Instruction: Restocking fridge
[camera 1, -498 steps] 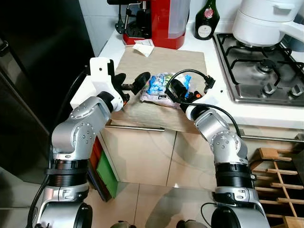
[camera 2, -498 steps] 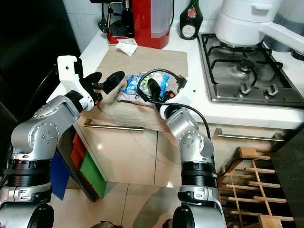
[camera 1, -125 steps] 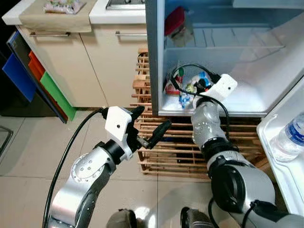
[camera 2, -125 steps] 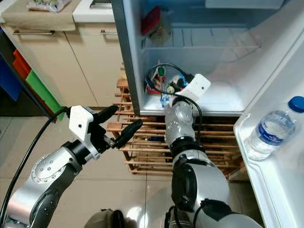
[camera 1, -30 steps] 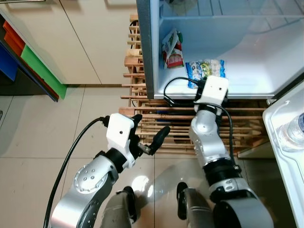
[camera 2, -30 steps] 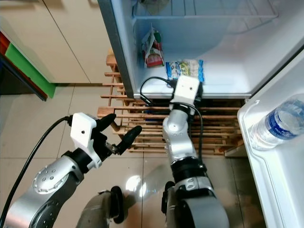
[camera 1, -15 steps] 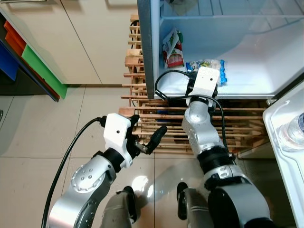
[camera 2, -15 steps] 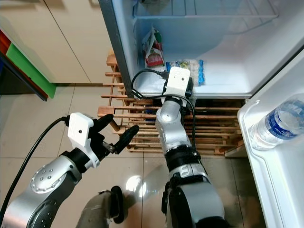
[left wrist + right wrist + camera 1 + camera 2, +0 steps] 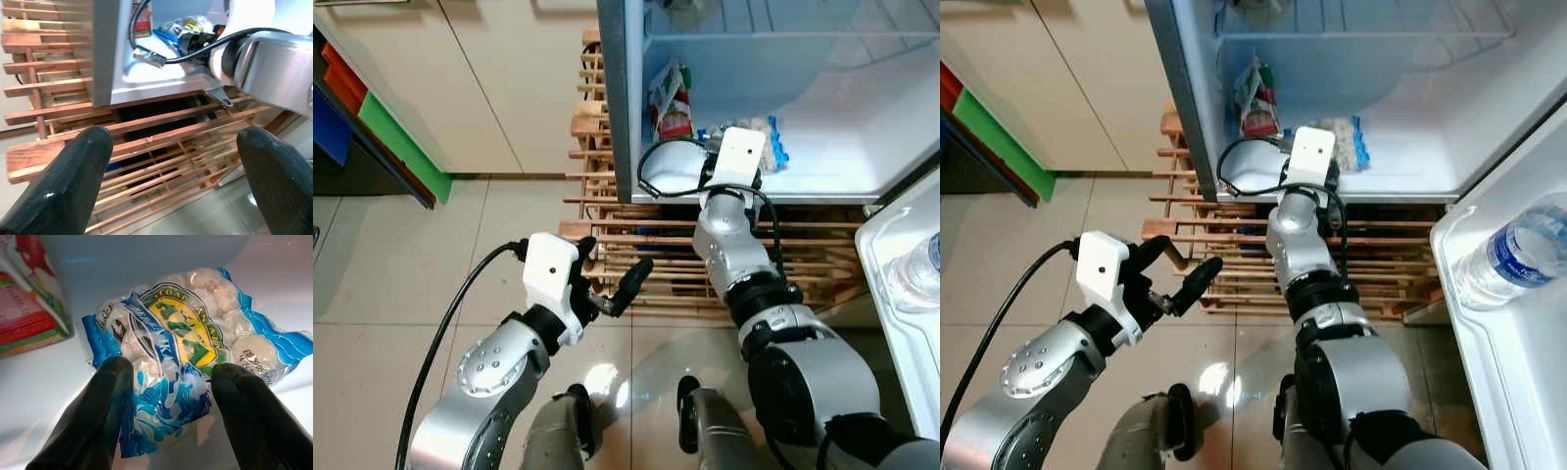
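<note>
A blue-and-clear bag of white fish balls [image 9: 186, 347] lies flat on the white floor of the open fridge [image 9: 862, 147], and shows again just past my right wrist as the bag [image 9: 771, 134]. My right gripper [image 9: 171, 401] reaches into this bottom compartment. It is open, and its black fingers [image 9: 105, 416] straddle the bag's near end. A red-and-green packet [image 9: 671, 98] leans at the compartment's left side. My left gripper [image 9: 615, 262] hovers open and empty over the tiled floor, facing the wooden rack.
A wooden slatted rack [image 9: 607, 245] stands under the fridge. A water bottle [image 9: 1513, 264] sits in the open door's shelf at the right. Beige cabinet fronts [image 9: 509, 78] and green, red and blue boards [image 9: 382, 117] are at the left.
My right gripper has pushed forward into the fridge, up to the bag it had drawn back from. The bag sits slightly deeper. My left arm has barely shifted.
</note>
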